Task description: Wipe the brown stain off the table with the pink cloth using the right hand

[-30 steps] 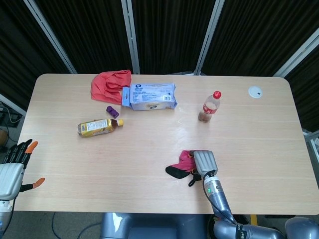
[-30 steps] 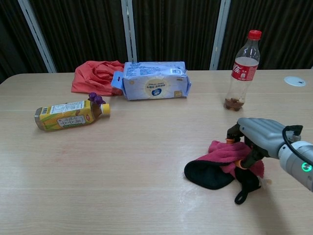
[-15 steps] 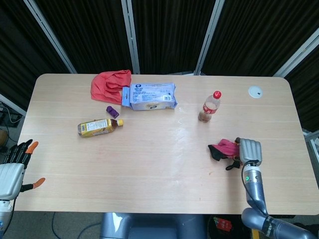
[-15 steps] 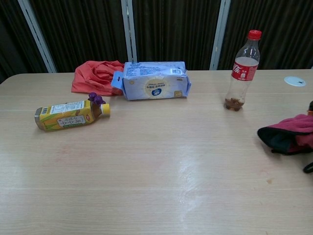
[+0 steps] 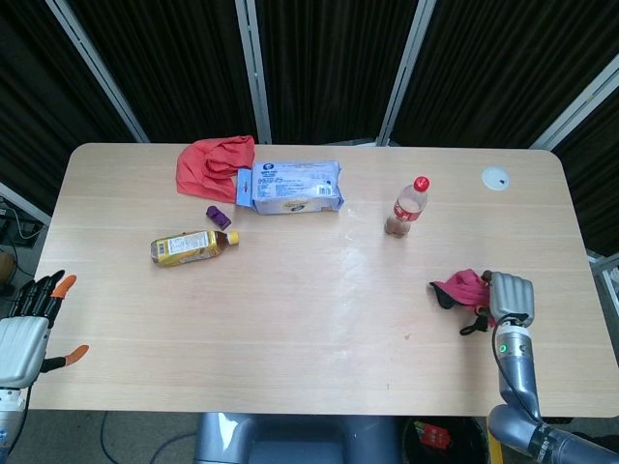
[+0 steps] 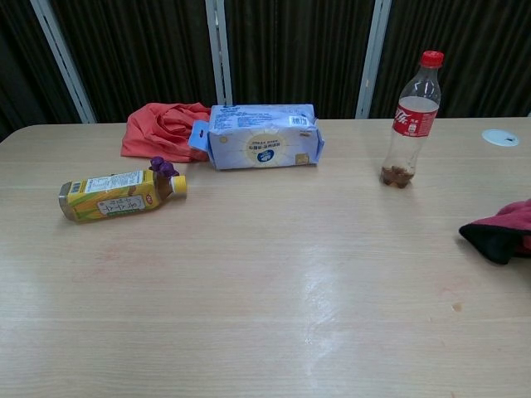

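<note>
The pink cloth [image 5: 461, 288], pink with a dark underside, lies bunched on the right part of the table [image 5: 290, 319]. In the chest view only its left end [image 6: 504, 230] shows at the right border. My right hand [image 5: 511, 298] holds the cloth's right side, its fingers curled down onto it; the chest view does not show this hand. A small brown stain [image 5: 406, 337] marks the table to the left of the cloth and nearer the front edge, also visible as a dot [image 6: 455, 307]. My left hand [image 5: 24, 333] hangs open off the table's left front corner, fingers spread.
A cola bottle [image 5: 409, 207] stands behind the cloth. A blue packet [image 5: 290, 187] and a red cloth [image 5: 215, 166] lie at the back left. A yellow drink bottle [image 5: 191, 246] lies on its side near a purple cap [image 5: 218, 216]. A white disc [image 5: 496, 178] sits back right.
My right hand has dragged the pink cloth to the right across the table, from the front middle to the right side, and has left the chest view. The left hand is unchanged.
</note>
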Motion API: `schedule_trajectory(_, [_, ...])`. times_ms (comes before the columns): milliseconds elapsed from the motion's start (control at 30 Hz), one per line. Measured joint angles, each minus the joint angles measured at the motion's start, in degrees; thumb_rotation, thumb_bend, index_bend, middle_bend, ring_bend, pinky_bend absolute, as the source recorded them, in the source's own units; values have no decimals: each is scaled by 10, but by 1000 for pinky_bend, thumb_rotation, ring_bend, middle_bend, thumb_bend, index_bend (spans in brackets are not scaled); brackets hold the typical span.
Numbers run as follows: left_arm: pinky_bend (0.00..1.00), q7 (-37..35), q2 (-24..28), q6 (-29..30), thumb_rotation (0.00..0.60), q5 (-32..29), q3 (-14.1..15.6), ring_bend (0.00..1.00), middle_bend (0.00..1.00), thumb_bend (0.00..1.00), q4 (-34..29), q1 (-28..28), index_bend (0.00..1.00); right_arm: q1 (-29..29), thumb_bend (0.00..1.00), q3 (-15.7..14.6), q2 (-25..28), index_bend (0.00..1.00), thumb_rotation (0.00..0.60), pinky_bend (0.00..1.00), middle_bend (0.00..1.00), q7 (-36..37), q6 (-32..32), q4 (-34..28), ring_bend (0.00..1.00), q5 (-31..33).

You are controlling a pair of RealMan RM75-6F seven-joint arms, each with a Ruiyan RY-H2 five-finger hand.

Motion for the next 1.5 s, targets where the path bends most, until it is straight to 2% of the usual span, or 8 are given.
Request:
schedule_trajectory(467, [0,-9,3,-2,600,-5,-2,0,0,0,1,0,73,37,402,-50,-88,754,600,752,652,-42,7,-155,579,-74])
schedule_trajectory(667, [0,-10,3,0,600,-4,-2,0,0,0,0,0,73,39,406,-78,-101,753,600,753,652,-52,11,-219,579,-85])
schedule_trajectory(767, [0,-10,3,0,600,-4,-2,0,0,0,0,1,74,37,409,-96,-100,754,600,753,652,-58,13,-231,578,-94])
schedule_trajectory(867, [0,-9,3,0,600,-5,-2,0,0,0,0,1,73,34,410,-106,-93,754,600,753,652,-68,17,-226,579,-92])
schedule_trajectory(1133, [0,-8,3,-3,600,-9,-2,0,0,0,-3,0,74,27,414,-104,-77,759,600,752,652,-64,24,-174,579,-70])
schedule_trajectory(1500, [0,-21,5,-7,600,-15,-2,0,0,0,-15,2,75,19,414,-77,-54,761,600,752,653,-41,31,-85,579,-47])
